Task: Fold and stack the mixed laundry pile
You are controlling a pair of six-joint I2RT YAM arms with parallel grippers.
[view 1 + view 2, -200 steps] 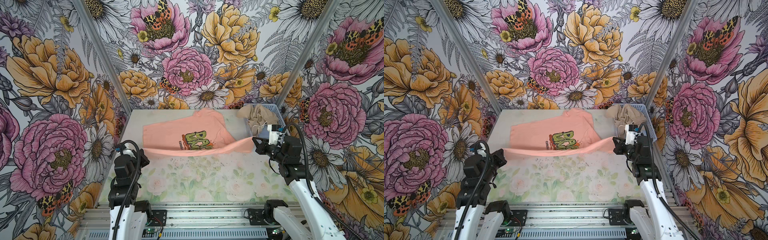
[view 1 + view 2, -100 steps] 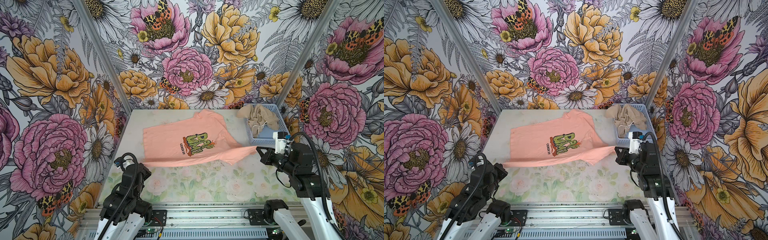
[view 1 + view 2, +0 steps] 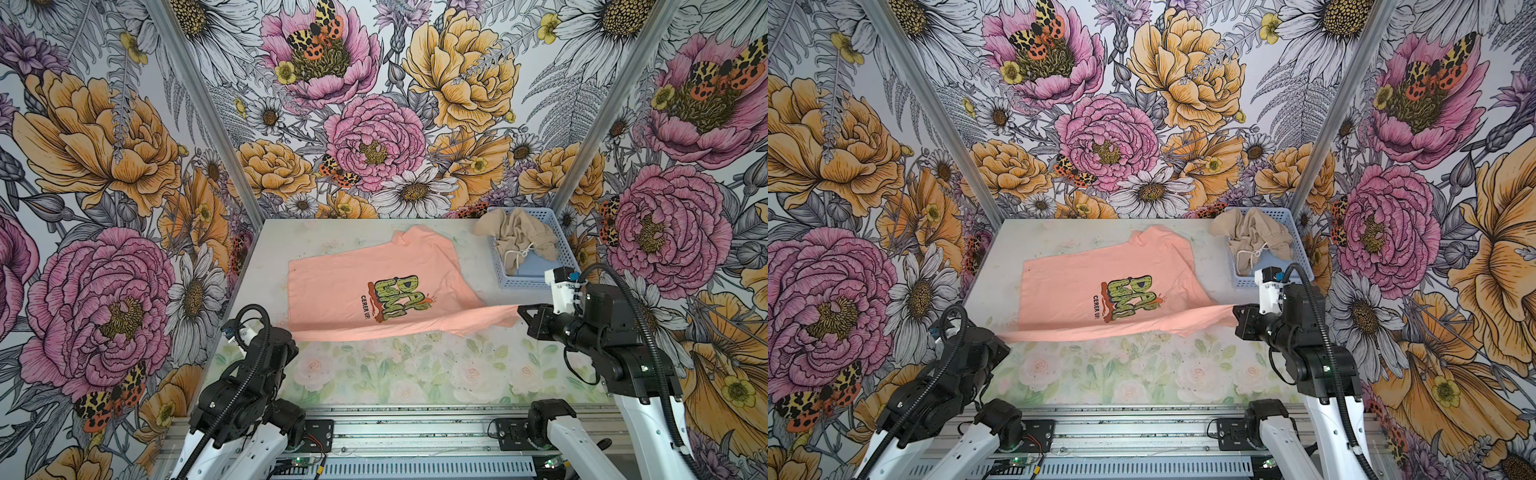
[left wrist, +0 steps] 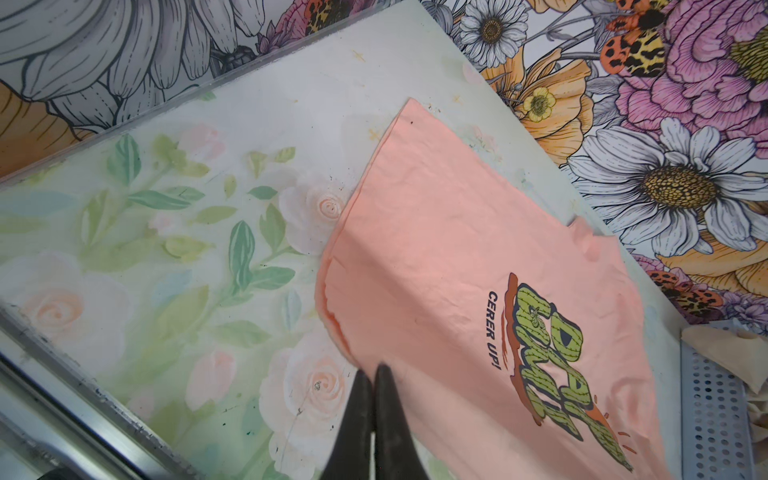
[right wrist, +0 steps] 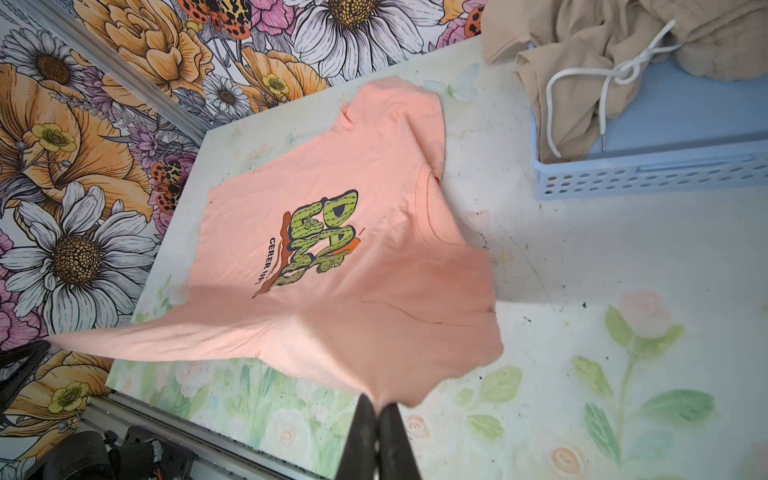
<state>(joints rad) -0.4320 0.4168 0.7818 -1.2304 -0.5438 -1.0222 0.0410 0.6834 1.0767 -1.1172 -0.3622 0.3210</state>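
Both top views: salmon-peach T-shirt (image 3: 353, 282) with green-orange graphic sits lower in frame than a second ago; long axis left-right, collar right. Pinching its lower edge: left gripper (image 3: 292, 333), right gripper (image 3: 519, 309).

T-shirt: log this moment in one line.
T-shirt | left jaws shut on one end | right jaws shut on other end | near edge held up, rest on table | beige garment in basket

Right hand (image 5: 377, 405), closed, pinching a lifted edge of the T-shirt (image 5: 332, 257), print up on the worktop (image 5: 582, 270); beige garment (image 5: 582, 54) in the basket (image 5: 648, 174).
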